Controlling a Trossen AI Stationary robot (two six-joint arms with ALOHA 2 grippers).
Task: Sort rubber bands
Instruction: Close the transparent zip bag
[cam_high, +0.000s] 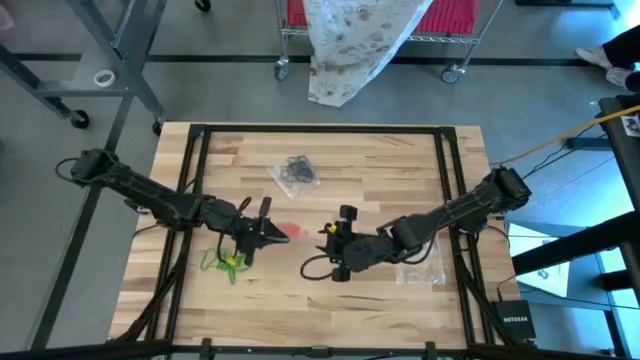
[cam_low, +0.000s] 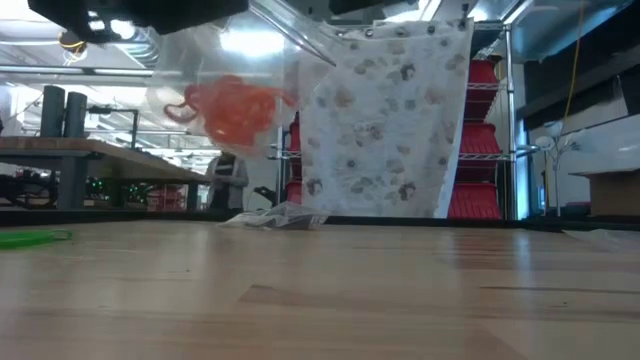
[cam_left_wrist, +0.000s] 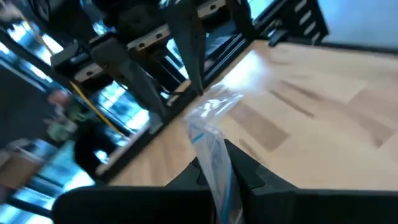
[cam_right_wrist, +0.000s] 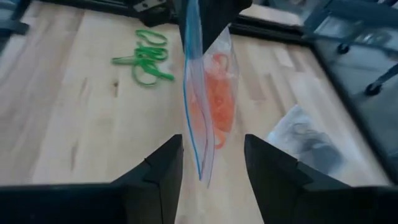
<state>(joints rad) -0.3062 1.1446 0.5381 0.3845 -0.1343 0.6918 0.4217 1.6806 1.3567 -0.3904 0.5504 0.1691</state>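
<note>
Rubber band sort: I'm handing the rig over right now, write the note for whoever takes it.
Left gripper: shut on the clear bag, holding it off the table by its top edge.
Right gripper: open, fingers either side of the bag's edge, not gripping.
Orange bands: inside the held bag.
Black bands: in a second bag at the far middle of the table.
Green bands: loose on the table near the left arm.
A third bag lies under the right arm.
Done: orange and black bagged. Left: set the orange bag down, bag the green ones.
</note>
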